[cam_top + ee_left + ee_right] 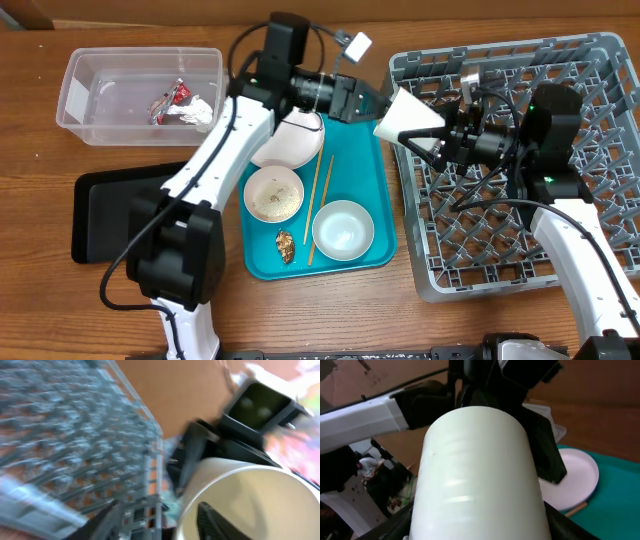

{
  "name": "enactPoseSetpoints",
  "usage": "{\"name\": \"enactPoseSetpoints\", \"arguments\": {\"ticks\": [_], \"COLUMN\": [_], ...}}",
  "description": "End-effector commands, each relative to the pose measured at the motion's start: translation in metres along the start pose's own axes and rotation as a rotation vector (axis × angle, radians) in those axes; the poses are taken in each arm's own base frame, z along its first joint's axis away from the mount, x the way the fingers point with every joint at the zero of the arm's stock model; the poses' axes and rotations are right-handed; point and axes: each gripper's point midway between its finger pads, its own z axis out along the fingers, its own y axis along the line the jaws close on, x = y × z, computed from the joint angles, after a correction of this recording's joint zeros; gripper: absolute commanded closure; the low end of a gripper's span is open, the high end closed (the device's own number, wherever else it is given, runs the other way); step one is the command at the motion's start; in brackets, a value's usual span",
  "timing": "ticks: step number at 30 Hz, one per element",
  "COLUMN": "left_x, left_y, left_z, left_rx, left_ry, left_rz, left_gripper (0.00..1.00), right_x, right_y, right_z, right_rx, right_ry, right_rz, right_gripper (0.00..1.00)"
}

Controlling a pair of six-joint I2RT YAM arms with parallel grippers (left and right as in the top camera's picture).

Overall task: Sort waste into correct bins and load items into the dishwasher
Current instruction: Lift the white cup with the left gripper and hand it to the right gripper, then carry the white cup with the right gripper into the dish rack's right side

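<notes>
We see the white cup held over the rack's ten o'clock edge. The left claw is releasing its rim, one finger apparently inside. The right claw meets it from three o'clock, fingers flanking the cup; whether they press we cannot tell.

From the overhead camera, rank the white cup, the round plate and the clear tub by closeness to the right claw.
1. White cup, right at the right claw.
2. Plate, at the teal tray's far end.
3. Clear tub, far left.
</notes>
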Motion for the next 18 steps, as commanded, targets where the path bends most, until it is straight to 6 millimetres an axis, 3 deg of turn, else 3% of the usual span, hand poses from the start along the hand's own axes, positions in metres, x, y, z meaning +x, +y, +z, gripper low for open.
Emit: {"name": "enactPoseSetpoints", "arguments": {"ticks": [1,4,8,13,16,18], "left_x": [-0.020,-0.011,0.007,0.027,0.034,0.035], "left_y": [0.061,0.101,0.124,0.128,0.121,0.115], "left_z": [-0.049,-0.093,-0.143,-0.202,-0.238,-0.260], "left_rx": [-0.314,-0.525,-0.667,-0.833,-0.970,-1.074], "left_ry": [-0.131,-0.170,-0.183,-0.184,-0.193,-0.210], "left_rz": [-0.014,-0.108,-0.210,-0.244,-0.230,-0.221], "left_gripper": [0.48,0.45,0.44,0.40,0.39,0.39], "right_x": [0.000,0.009,0.018,0.023,0.019,0.013], "right_y": [-0.017,-0.038,-0.061,-0.085,-0.099,-0.108], "right_z": [-0.001,-0.005,-0.013,-0.038,-0.070,-0.102], "right_rx": [0.104,0.220,0.363,0.509,0.652,0.807], "right_ry": [-0.009,-0.004,0.003,-0.015,-0.022,-0.031], "right_rz": [0.044,0.111,0.176,0.325,0.419,0.473], "right_gripper": [0.44,0.47,0.49,0.56,0.63,0.65]}}
